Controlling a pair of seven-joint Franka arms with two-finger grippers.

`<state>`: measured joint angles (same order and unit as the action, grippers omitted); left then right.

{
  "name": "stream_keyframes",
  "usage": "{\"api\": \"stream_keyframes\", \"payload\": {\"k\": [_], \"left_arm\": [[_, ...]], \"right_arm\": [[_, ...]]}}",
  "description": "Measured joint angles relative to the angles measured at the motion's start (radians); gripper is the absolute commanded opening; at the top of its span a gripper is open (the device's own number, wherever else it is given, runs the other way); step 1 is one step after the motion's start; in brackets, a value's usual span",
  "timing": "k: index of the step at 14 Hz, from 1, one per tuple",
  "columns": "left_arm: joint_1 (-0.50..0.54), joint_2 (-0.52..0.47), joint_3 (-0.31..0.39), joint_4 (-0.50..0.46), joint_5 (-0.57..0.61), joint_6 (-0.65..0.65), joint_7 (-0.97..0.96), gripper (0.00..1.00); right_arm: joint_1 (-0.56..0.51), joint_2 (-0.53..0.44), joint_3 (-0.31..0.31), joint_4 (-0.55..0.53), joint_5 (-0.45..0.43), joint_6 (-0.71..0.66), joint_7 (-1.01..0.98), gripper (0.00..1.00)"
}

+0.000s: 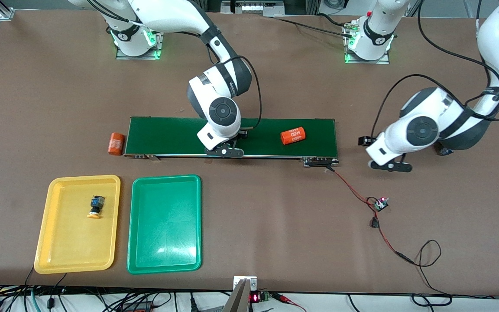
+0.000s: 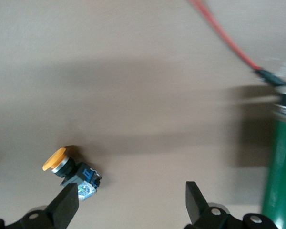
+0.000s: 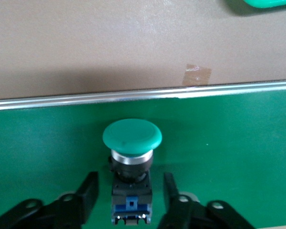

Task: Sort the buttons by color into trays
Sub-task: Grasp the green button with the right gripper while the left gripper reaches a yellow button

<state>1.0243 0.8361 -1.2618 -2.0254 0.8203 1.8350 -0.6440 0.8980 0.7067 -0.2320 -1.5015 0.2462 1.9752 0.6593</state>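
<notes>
A green-capped button [image 3: 132,136] lies on the dark green belt [image 3: 238,157]. My right gripper [image 3: 128,193] is open, with a finger on each side of its black-and-blue body and a gap at each side. In the front view my right gripper [image 1: 224,150] hides this button. A yellow-orange-capped button [image 2: 66,164] lies on the brown table, well below and to one side of my open, empty left gripper [image 2: 131,200], which hangs above the table by the belt's end [image 1: 388,165]. Another yellow-capped button [image 1: 96,206] lies in the yellow tray [image 1: 59,251]. The green tray [image 1: 165,242] holds nothing.
An orange cylinder [image 1: 293,135] lies on the belt [image 1: 167,134], and another [image 1: 115,143] on the table at the belt's end toward the right arm. Red wires [image 1: 353,190] run from the belt to a small circuit board [image 1: 380,203].
</notes>
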Motion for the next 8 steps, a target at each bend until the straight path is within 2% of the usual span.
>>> {"api": "stream_keyframes", "payload": {"k": [1,2,5,8], "left_arm": [[0.059,0.000,0.008,-0.048,0.000,0.048,-0.006,0.98],[0.116,0.002,0.012,-0.089,0.000,0.082,-0.012,0.99],[0.214,0.005,0.014,-0.131,0.000,0.107,-0.013,1.00],[0.212,0.005,0.007,-0.113,0.000,0.115,-0.015,1.00]], "right_arm": [[0.000,0.003,0.000,-0.001,0.000,0.001,0.000,0.09],[0.000,0.004,0.000,-0.001,0.001,0.002,0.001,0.01],[-0.002,-0.007,-0.012,0.007,0.003,0.008,0.002,0.00],[-0.030,-0.075,-0.048,0.028,0.003,0.003,0.002,0.00]]}}
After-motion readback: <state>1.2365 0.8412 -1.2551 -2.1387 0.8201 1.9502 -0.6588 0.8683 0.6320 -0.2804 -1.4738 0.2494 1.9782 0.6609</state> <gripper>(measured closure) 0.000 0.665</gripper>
